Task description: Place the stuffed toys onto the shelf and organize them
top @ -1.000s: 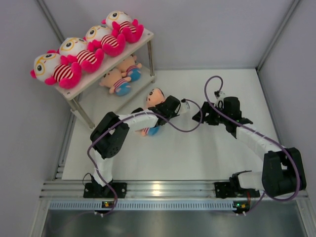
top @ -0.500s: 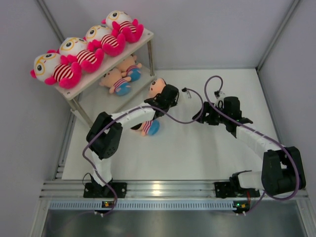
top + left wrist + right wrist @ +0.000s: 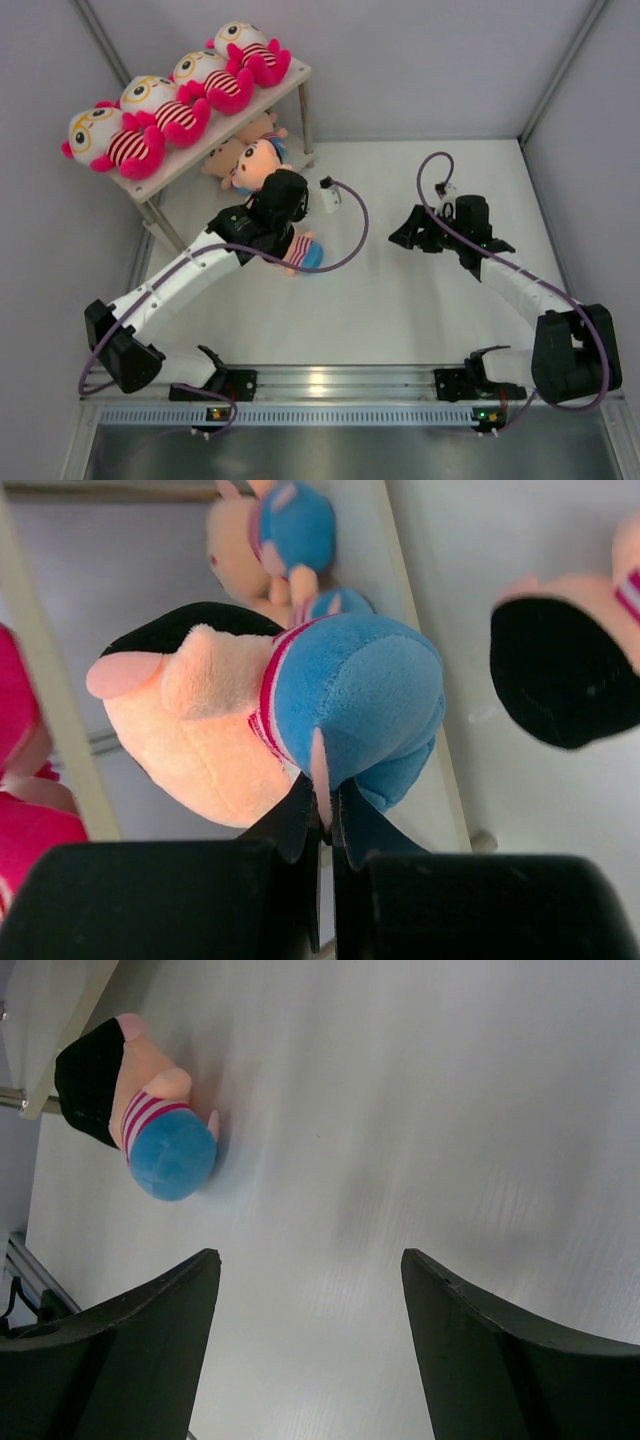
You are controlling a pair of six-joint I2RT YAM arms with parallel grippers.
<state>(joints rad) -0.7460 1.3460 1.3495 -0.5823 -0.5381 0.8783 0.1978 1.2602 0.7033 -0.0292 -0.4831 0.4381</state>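
Broadly, desk (image 3: pixel 420 300): white and flat, with both arms reaching over it.
Shelf (image 3: pixel 285 82): two long cream tiers on thin metal legs, at the desk's far-left corner.
Top tier: four white-headed toys (image 3: pixel 180 105) lie side by side in a row along the board.
Lower tier: peach-faced dolls (image 3: pixel 217 160) lie beneath the top board.
Left end effector (image 3: pixel 325 790): pinched tight on a thin limb of the held doll (image 3: pixel 255 163), just in front of the shelf's lower tier, blue pants nearest the fingers.
Right end effector (image 3: pixel 308 1257): spread wide, gripping nothing, well apart from the shelf, to its right.
Loose doll (image 3: pixel 303 252): lying on the desk near the shelf's front, partly under the left arm.
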